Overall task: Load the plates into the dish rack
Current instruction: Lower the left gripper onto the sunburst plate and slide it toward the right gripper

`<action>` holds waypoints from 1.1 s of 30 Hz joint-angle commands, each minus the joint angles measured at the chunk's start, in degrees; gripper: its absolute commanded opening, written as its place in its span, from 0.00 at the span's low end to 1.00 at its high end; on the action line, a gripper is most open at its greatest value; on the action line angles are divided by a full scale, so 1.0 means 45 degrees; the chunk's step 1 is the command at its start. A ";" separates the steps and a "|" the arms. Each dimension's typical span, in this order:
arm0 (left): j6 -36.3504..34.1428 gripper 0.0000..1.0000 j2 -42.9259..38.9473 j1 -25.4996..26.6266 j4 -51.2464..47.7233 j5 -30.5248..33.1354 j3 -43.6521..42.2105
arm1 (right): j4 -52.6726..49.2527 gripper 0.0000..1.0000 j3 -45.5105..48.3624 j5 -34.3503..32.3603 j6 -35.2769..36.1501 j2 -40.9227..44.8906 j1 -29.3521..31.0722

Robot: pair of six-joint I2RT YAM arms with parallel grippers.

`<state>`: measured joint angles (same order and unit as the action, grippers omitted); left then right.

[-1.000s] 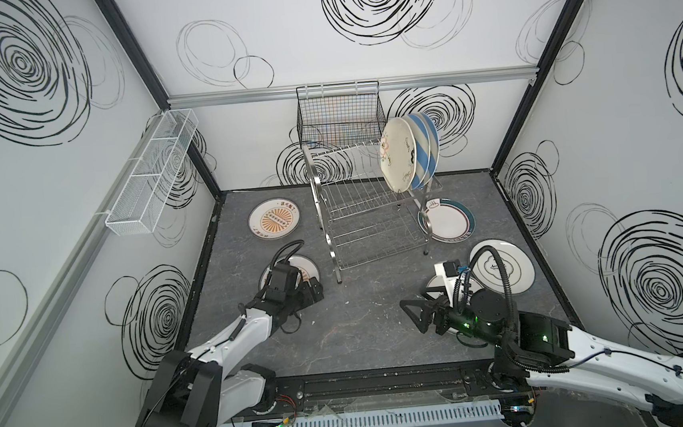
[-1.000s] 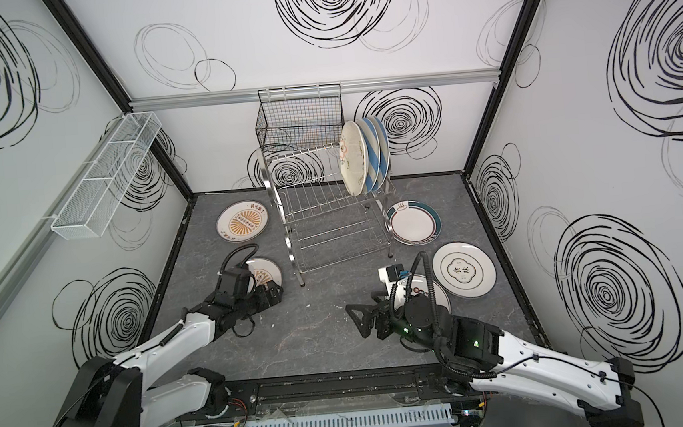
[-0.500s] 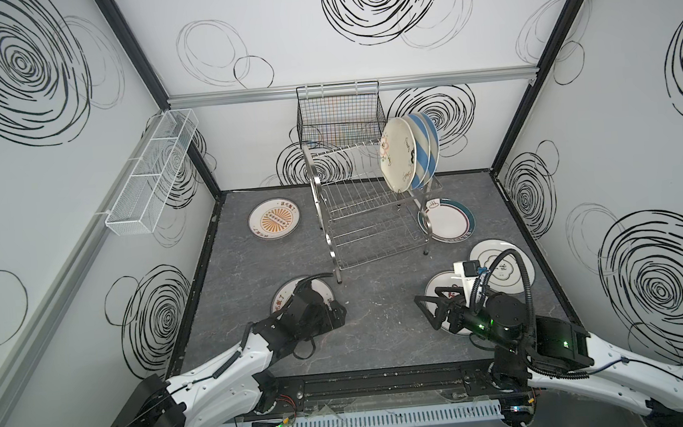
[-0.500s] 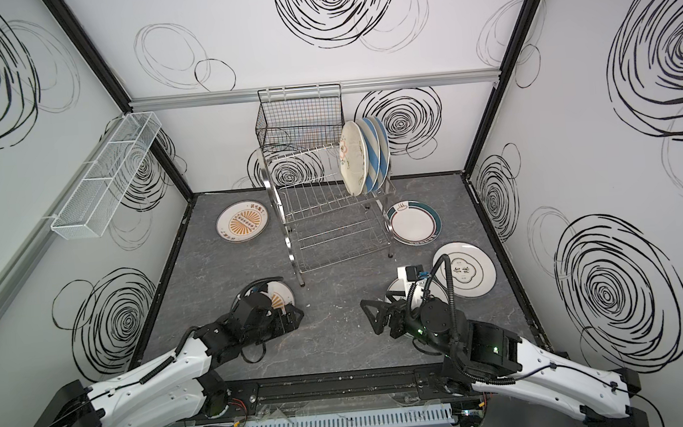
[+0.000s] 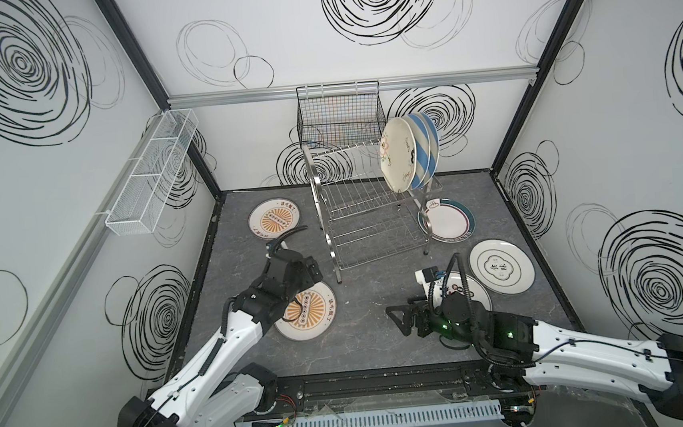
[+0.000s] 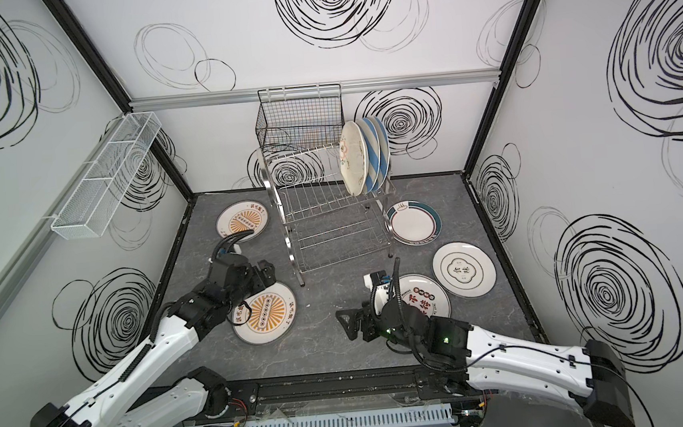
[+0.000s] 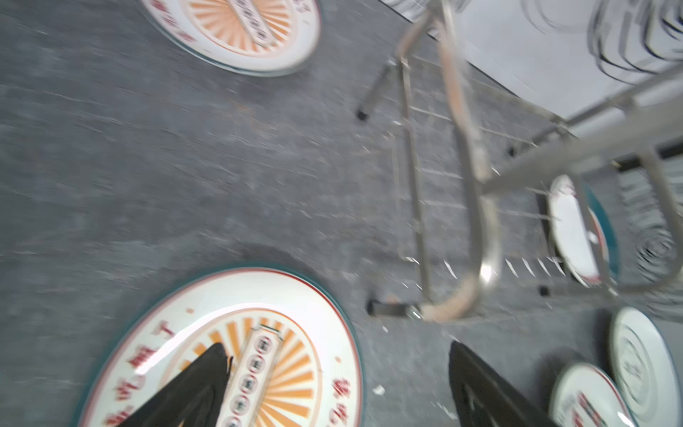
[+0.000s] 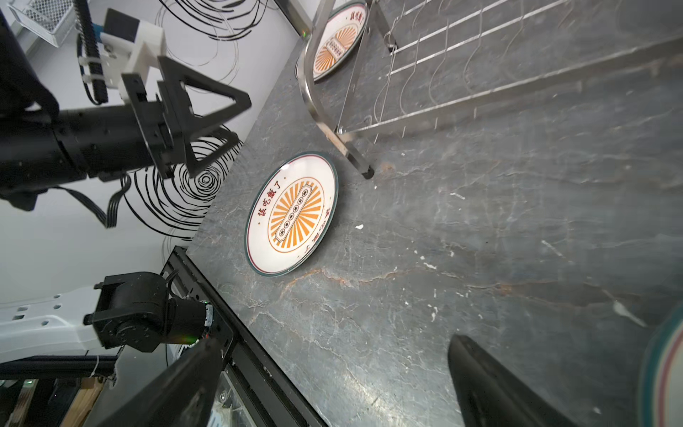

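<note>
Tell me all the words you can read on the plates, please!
"該吃飯了" in red, on both orange sunburst plates.
"食味", as far as it can be made out, in the middle of the white plate.
"不" and "待" on the red-black plate; the rest is covered or too small.
The teal-rimmed plate has lettering too small to read.

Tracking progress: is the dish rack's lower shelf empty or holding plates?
Empty. In both top views the lower shelf of the dish rack is bare wire; three plates stand on edge in its upper shelf.
</note>
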<state>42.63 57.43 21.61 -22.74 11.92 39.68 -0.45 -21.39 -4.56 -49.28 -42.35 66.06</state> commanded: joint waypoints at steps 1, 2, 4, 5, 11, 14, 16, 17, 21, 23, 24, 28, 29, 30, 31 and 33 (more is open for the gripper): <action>-0.1475 0.96 0.1033 -0.1522 0.0412 0.0199 -0.0496 | 0.3191 0.98 0.0445 0.0588 -0.0621 -0.0753 0.0105; -0.1566 0.96 0.1492 -0.2009 0.0487 0.0074 -0.0496 | 0.3307 0.98 0.0373 0.0656 -0.0547 -0.1149 0.0104; -0.1890 0.96 0.2229 -0.2650 0.0961 -0.0559 -0.0575 | 0.3275 0.98 0.0076 0.0835 -0.0555 -0.1929 0.0082; -0.1998 0.96 0.2616 -0.2815 0.1133 -0.0674 -0.0591 | 0.3244 0.98 -0.0071 0.0936 -0.0706 -0.2274 0.0054; -0.2285 0.96 0.3833 -0.3308 0.2343 -0.1550 -0.0983 | 0.4362 1.00 -0.0092 0.1461 -0.0788 -0.3612 0.0046; -0.2403 0.96 0.4290 -0.3576 0.2621 -0.2301 -0.1064 | 0.4581 1.00 -0.0128 0.1413 -0.0712 -0.3959 0.0028; -0.2394 0.96 0.4443 -0.3608 0.2736 -0.2600 -0.1076 | 0.4647 1.00 -0.0149 0.1348 -0.0706 -0.4128 0.0002; -0.2346 0.96 0.4464 -0.3588 0.2829 -0.2735 -0.1136 | 0.4715 1.00 -0.0150 0.1326 -0.0710 -0.4226 -0.0017; -0.1957 0.96 0.4337 -0.3440 0.3263 -0.3653 -0.1760 | 0.5193 0.99 0.0006 0.1612 -0.0788 -0.4686 -0.0224; -0.1752 0.96 0.4132 -0.3275 0.3534 -0.4152 -0.2222 | 0.5354 0.98 0.0041 0.1937 -0.0768 -0.4950 -0.0354; -0.1656 0.96 0.3995 -0.3158 0.3516 -0.4186 -0.2409 | 0.5447 0.98 0.0029 0.2053 -0.0785 -0.5096 -0.0411; -0.1081 0.96 0.3106 -0.2727 0.3704 -0.4395 -0.3316 | 0.5531 0.98 -0.0104 0.2323 -0.0827 -0.5689 -0.0573; -0.0922 0.96 0.2848 -0.2611 0.3757 -0.4463 -0.3557 | 0.5534 0.98 -0.0163 0.2495 -0.0845 -0.5892 -0.0644; -0.0764 0.96 0.2600 -0.2478 0.3828 -0.4515 -0.3774 | 0.5501 0.98 -0.0239 0.2739 -0.0847 -0.6087 -0.0728; -0.0662 0.96 0.2377 -0.2331 0.3862 -0.4476 -0.3924 | 0.5490 0.98 -0.0302 0.2961 -0.0859 -0.6296 -0.0815; -0.0447 0.96 0.1968 -0.1999 0.3867 -0.4324 -0.4156 | 0.5681 0.96 -0.0384 0.3354 -0.0970 -0.6859 -0.0949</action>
<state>37.26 67.72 10.76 -4.54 -5.63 23.20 22.72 -21.32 7.60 -52.62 -70.94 62.59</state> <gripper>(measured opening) 0.958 0.965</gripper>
